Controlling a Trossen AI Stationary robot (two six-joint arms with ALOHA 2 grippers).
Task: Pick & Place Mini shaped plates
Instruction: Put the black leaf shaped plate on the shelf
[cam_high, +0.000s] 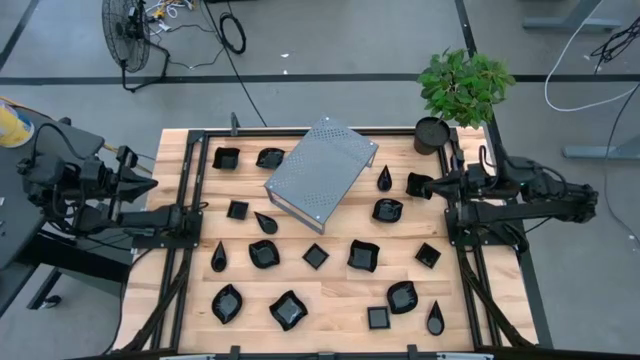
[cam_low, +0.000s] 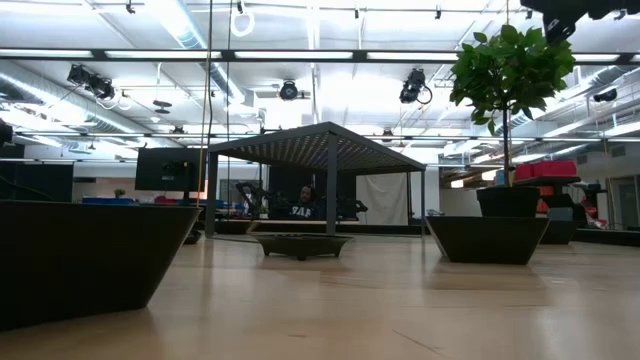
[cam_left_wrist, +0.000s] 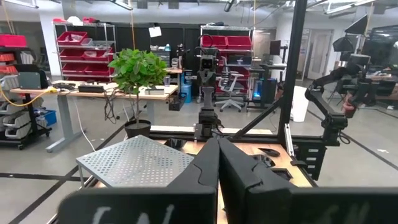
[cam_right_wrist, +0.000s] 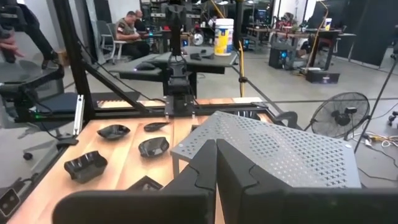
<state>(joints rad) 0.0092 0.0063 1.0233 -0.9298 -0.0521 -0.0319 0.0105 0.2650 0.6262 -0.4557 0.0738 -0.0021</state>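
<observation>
- The left claw (cam_high: 150, 185) hangs at the left edge of the surface (cam_high: 330, 300), its fingers (cam_left_wrist: 208, 165) pressed together with nothing between them.
- The right claw (cam_high: 432, 184) sits at the right edge, pointing inward, also pinched closed and empty; its fingers (cam_right_wrist: 211, 165) meet in a single seam in the right wrist view.
- Just at the tip of the right claw lies a square mini plate (cam_high: 419, 185); whether the two touch is hard to tell from above.
- The nearest dish to the left claw is a wavy-rimmed squarish one, well apart from it at the far left of the surface.
- The mini shaped plates (cam_high: 315, 256) lie scattered singly over the wooden surface, most of them in the near half, with teardrop (cam_high: 219, 257), square and wavy-rimmed shapes mixed.
- Two dishes (cam_high: 227, 158) rest at the far left, beside the grey perforated box (cam_high: 321, 170), which stands tilted across the far middle.
- A teardrop dish (cam_high: 385, 179) and a wavy one (cam_high: 387, 210) lie between the box and the right claw.
- A potted plant (cam_high: 452, 95) stands at the far right corner.
- Across the room in the right wrist view, a seated person (cam_right_wrist: 129, 25) is at a desk.
- A floor fan (cam_high: 128, 30) stands beyond the far left of the surface.
</observation>
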